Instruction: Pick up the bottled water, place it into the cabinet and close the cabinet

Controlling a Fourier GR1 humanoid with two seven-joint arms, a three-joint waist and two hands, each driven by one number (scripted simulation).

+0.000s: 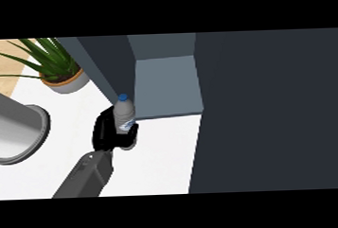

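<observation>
Part of a round grey metal vessel [15, 133] shows at the far left, cut off by the view's edge and resting on the white counter top [159, 154]. Behind it and a little to the right stands a green spiky-leaved plant [47, 56] in a round light grey pot [69, 84] with an orange-brown rim, near the counter's back corner.

Further right, a grey forearm [87, 178] comes up from the lower edge and ends in the black left hand [106, 132]. Its fingers and thumb are curled round the lower half of the clear plastic water bottle [124, 115], so the hand is gripping it. The bottle is close to upright, its blue cap [123, 97] at the top. It sits over the counter just in front of the near end of the cabinet's dark left wall, at the lower left corner of the opening and not inside it.

Right of the bottle, the dark cabinet [167, 83] stands open, showing a pale grey-blue interior. Beyond that, a broad dark panel [269, 107] fills the right side of the view from top to bottom; it looks like the cabinet's open door.
</observation>
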